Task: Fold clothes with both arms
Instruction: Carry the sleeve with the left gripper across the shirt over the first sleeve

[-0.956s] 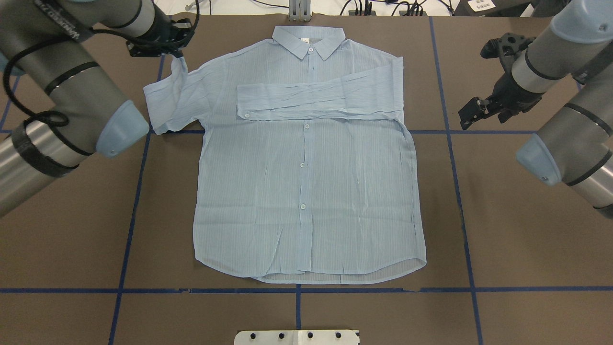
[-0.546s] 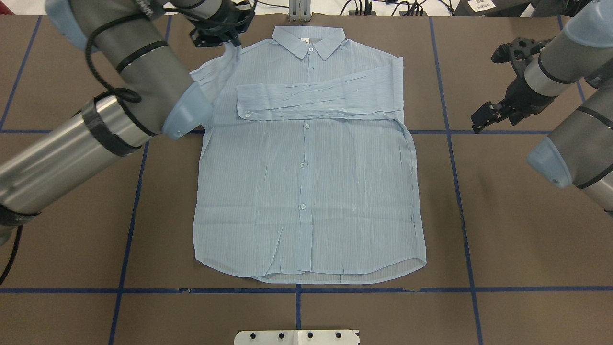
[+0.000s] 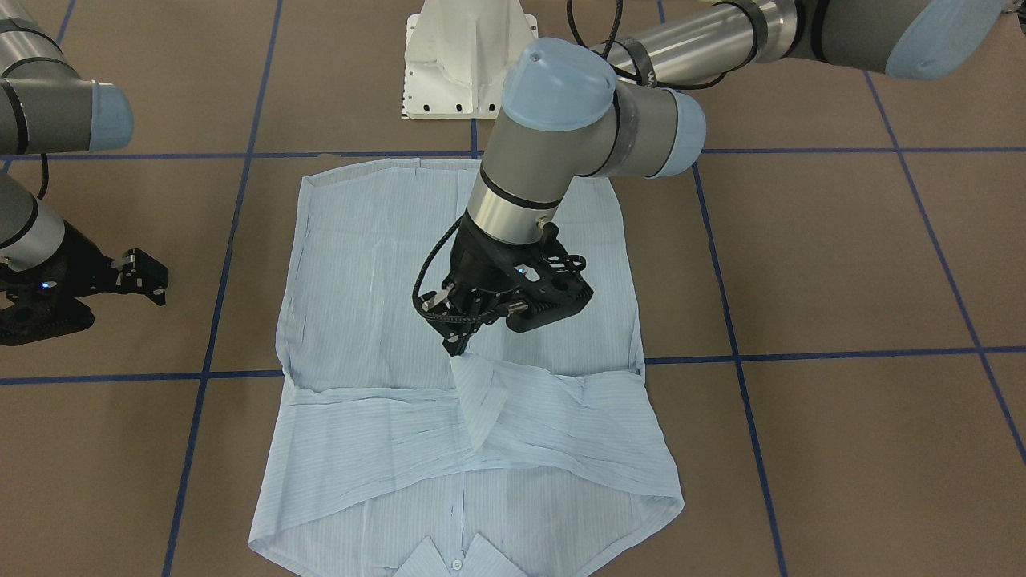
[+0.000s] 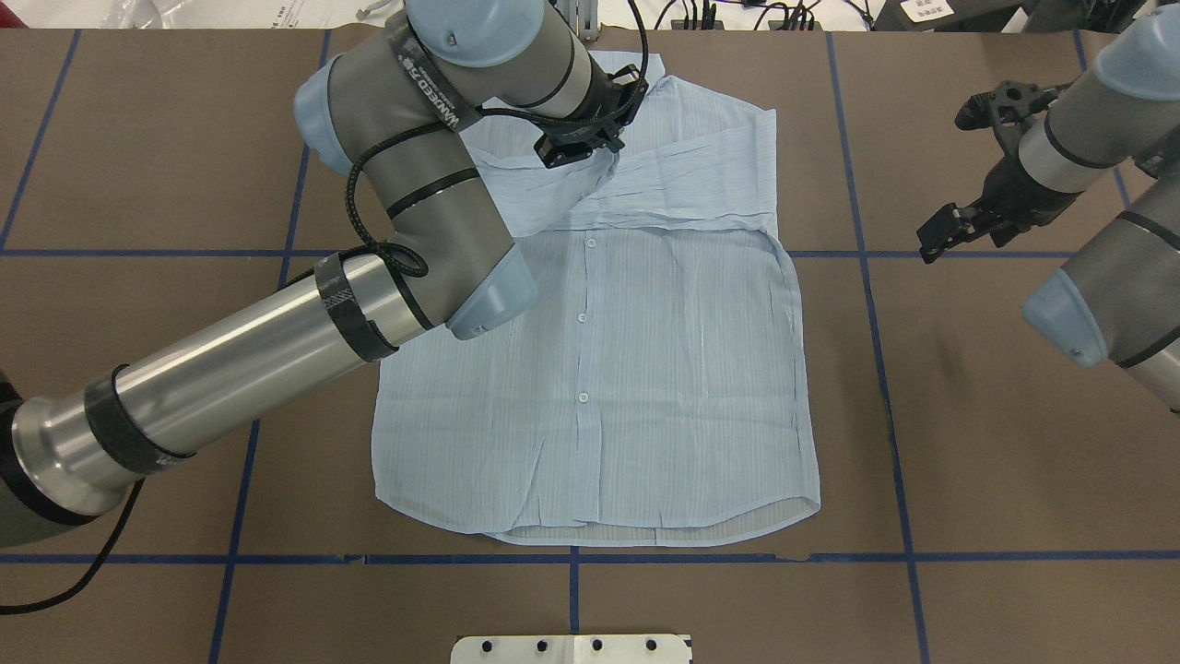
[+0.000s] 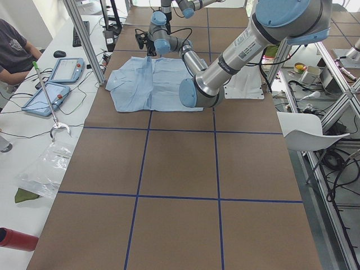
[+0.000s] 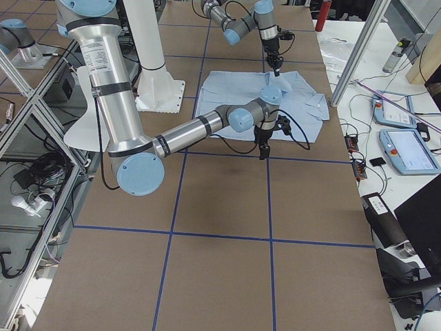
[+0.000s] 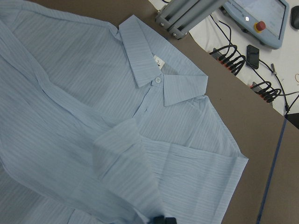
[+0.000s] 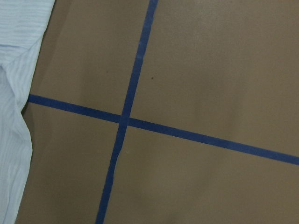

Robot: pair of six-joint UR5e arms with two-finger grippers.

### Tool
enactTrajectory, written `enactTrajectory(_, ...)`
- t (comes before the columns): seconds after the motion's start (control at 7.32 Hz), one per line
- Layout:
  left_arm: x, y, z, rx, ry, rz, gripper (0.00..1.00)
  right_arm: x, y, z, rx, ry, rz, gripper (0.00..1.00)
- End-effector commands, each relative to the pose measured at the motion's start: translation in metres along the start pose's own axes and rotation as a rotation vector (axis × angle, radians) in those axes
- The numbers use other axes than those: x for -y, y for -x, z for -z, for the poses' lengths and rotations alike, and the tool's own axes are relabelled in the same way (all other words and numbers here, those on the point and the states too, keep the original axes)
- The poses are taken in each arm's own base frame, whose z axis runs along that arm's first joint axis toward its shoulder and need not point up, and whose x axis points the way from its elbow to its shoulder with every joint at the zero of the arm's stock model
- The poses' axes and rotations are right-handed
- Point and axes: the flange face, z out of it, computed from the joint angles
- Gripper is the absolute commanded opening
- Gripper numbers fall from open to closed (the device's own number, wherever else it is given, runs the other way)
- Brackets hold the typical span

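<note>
pale blue, thin striped cloth is being worked here: the shirt [image 4: 645,369] is lying flat and button-side up on the brown table [image 4: 996,461], with its collar [image 7: 161,77] at the far side from the robot; one sleeve [image 4: 544,198] is being pinched near its end by the left gripper [image 3: 455,346] and is being held over the chest; a second ago that sleeve was being lifted out beside the shirt, and it is now being carried inward across the other sleeve [image 4: 710,175], which is already lying folded over the front; the right gripper [image 4: 949,229] is being kept spread and empty over bare table, well apart from the shirt's edge, and is being drawn slightly back; the second sleeve fold is judged to be nearly made, with laying down and release still to be done before the body is folded.
</note>
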Motion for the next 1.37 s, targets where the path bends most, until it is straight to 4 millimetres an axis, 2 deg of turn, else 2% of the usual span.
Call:
enactTrajectory(0.0,-0.023,-0.015,-0.019,-0.013,0.031,0.031,0.00,-0.004,-0.005,-0.003,-0.003,0.004,-0.003,1.00)
enactTrajectory(0.27,-0.020,-0.006,-0.056,-0.035,0.042,0.039,0.00,-0.005,-0.006,-0.004,-0.006,0.006,-0.005,1.00)
enactTrajectory(0.55,-0.026,0.001,-0.069,-0.024,0.043,0.037,0.00,-0.004,-0.006,-0.007,-0.009,0.011,-0.006,1.00)
enactTrajectory(0.68,-0.051,0.004,-0.086,-0.046,0.028,0.024,0.00,-0.004,-0.006,-0.007,-0.007,0.010,-0.005,1.00)
enactTrajectory(0.82,-0.097,0.001,-0.107,-0.055,0.047,0.028,0.00,-0.002,-0.003,-0.004,-0.003,0.006,-0.002,1.00)
enactTrajectory(0.96,-0.136,-0.008,-0.106,-0.096,0.090,-0.012,0.99,0.001,0.002,0.000,0.005,-0.003,0.006,1.00)
enactTrajectory(1.09,-0.137,-0.004,-0.105,-0.116,0.091,-0.097,1.00,0.005,0.009,0.006,0.012,-0.013,0.015,1.00)
enactTrajectory(1.23,-0.117,0.012,-0.112,-0.107,0.056,-0.180,1.00,0.011,0.014,0.011,0.015,-0.025,0.018,1.00)
